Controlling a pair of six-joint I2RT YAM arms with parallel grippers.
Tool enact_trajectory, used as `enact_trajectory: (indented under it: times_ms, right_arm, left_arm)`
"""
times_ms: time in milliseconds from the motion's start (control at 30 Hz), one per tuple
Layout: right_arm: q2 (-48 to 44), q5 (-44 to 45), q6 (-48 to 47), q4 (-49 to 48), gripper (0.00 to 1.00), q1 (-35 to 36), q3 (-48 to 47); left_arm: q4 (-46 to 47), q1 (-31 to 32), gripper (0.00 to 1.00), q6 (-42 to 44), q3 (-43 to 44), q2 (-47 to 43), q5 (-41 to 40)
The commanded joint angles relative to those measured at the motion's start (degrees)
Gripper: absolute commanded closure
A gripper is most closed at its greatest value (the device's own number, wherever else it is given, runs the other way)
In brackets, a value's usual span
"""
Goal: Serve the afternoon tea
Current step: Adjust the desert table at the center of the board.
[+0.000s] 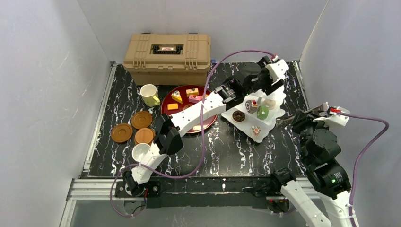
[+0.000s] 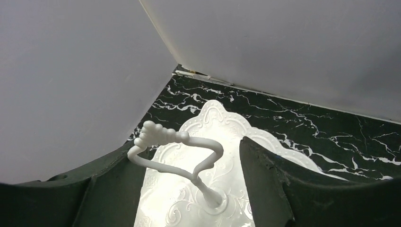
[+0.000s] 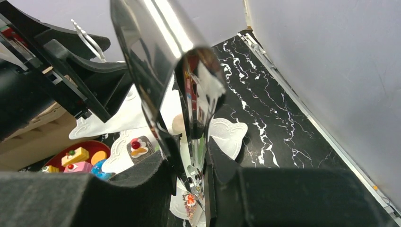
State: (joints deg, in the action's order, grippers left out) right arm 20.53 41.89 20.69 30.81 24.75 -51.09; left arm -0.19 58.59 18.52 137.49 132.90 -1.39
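The white scalloped stand (image 1: 274, 97) stands at the back right of the table. Its tiers carry a chocolate doughnut (image 1: 239, 116), a green roll (image 1: 262, 112) and a cherry-topped cake (image 1: 251, 105). My left gripper (image 1: 273, 71) hovers over the stand's top. In the left wrist view it (image 2: 187, 149) is open, its dark fingers (image 2: 269, 179) on either side of the looped handle (image 2: 177, 137) with a gap only on the right side. My right gripper (image 3: 194, 156) is shut on shiny metal tongs (image 3: 161, 56), which point at the stand from the right (image 1: 283, 120).
A dark-red tray (image 1: 166, 100) with several cakes lies under the left arm. A pale-yellow mug (image 1: 150, 94), three brown saucers (image 1: 122, 133) and a white mug (image 1: 141, 152) sit at the left. The tan case (image 1: 168, 56) stands at the back.
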Motion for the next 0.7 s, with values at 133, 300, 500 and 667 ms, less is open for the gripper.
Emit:
enact_trajectory:
  times_ms: [133, 300, 500, 667]
  right_arm:
    - [-1.1, -0.83, 0.95, -1.67, 0.69, -0.06, -0.22]
    - [-1.48, -1.23, 1.62, -1.85, 0.69, -0.06, 0.84]
    - [-1.6, -1.57, 1.73, -1.98, 0.69, -0.06, 1.46]
    - [-1.64, -1.42, 1.83, -2.06, 0.69, -0.06, 1.87]
  left_arm:
    - [5.17, 0.06, 0.46, 1.96, -5.24, -6.49, 0.13]
    - [7.65, 0.04, 0.52, 3.69, -7.05, -8.35, -0.5]
    - [12.01, 0.52, 0.35, 10.04, -8.54, -10.05, -3.55]
    - [14.68, 1.74, 0.32, 11.15, -12.05, -12.6, -3.24]
